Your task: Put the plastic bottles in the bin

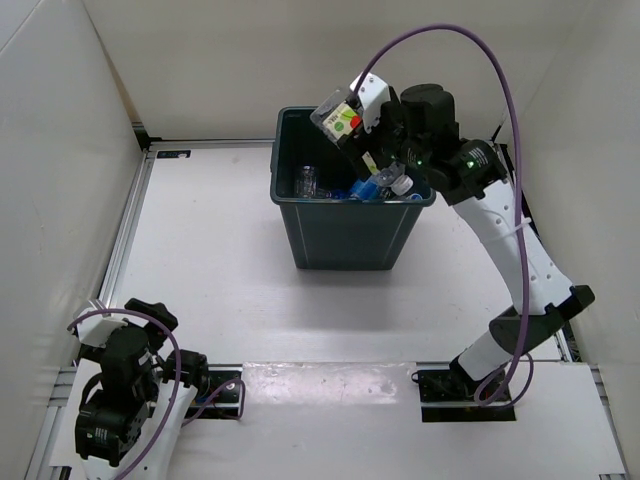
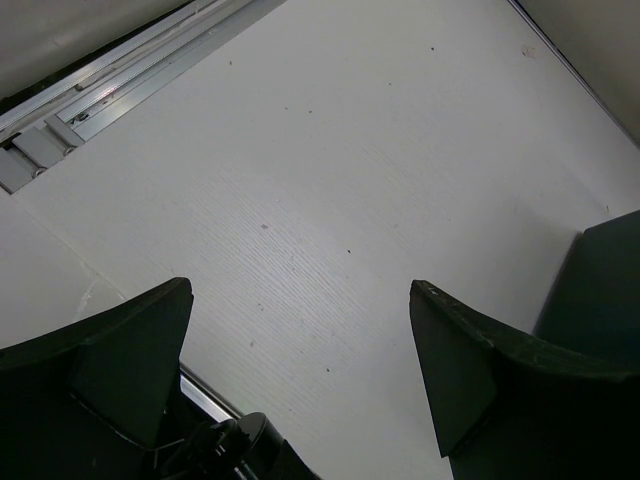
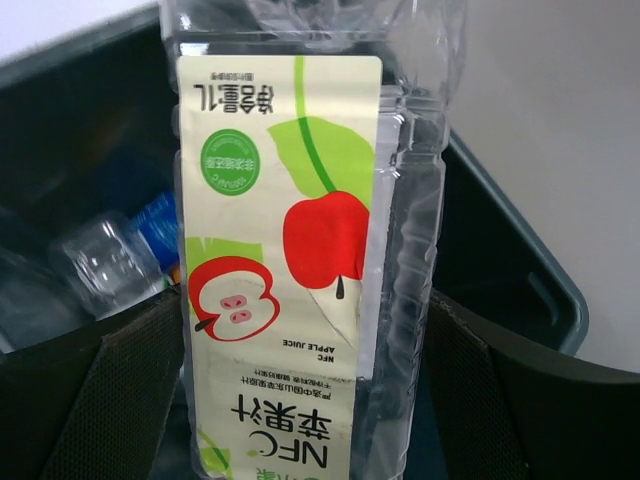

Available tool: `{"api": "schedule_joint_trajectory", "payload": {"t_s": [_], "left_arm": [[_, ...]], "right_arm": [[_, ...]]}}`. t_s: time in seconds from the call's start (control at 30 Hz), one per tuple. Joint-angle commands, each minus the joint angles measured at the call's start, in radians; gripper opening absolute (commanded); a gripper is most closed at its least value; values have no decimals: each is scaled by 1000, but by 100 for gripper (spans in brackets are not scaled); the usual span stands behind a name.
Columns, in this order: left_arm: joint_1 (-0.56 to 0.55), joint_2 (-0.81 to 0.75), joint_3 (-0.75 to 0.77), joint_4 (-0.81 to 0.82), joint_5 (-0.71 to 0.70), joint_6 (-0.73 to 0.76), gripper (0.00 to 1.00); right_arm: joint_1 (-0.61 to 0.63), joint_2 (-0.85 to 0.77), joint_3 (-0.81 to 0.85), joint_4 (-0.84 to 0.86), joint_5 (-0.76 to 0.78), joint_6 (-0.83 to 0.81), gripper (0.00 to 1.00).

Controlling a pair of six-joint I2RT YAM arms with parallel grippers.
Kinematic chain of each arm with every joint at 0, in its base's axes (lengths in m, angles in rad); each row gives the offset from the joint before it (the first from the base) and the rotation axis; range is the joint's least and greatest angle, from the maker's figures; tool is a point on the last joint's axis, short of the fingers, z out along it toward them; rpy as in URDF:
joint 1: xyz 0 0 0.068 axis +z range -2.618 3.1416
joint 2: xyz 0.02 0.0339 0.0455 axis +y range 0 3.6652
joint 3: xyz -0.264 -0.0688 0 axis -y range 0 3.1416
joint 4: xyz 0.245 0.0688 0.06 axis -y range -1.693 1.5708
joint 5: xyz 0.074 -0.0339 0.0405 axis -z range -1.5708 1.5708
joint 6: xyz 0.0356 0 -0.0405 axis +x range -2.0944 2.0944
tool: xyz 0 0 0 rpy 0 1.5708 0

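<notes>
My right gripper [image 1: 352, 122] is open around the wide clear bottle with the red-green apple label [image 1: 338, 118] and holds it over the far right part of the dark teal bin [image 1: 345, 235]. In the right wrist view the apple bottle [image 3: 300, 250] fills the space between the fingers [image 3: 110, 400], above the bin's inside [image 3: 90, 130]. Several clear bottles with blue labels and caps [image 1: 365, 188] lie inside the bin; one [image 3: 130, 250] shows below. My left gripper [image 2: 300, 300] is open and empty, low near the table's near left corner.
White walls enclose the table on the left, back and right. An aluminium rail [image 1: 135, 200] runs along the left edge. The bin's dark wall [image 2: 600, 290] shows at the right of the left wrist view. The right arm's purple cable [image 1: 470, 50] arcs above the bin.
</notes>
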Motion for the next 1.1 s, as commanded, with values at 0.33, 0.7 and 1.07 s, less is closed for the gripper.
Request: {"api": "schedule_joint_trajectory", "payload": {"t_s": [0.33,0.7,1.07], "left_arm": [[-4,4,-5,6,-4,-2,100],[-7,-1,-5,5,-9,-3,100],[-5,-23,-4,-6,-21,-12,100]], "right_arm": [[23,-30,-116,39,138,-82,90],[-9,132,216,-163,37,-79,90],[28,109,185,-122,67,-23,90]]}}
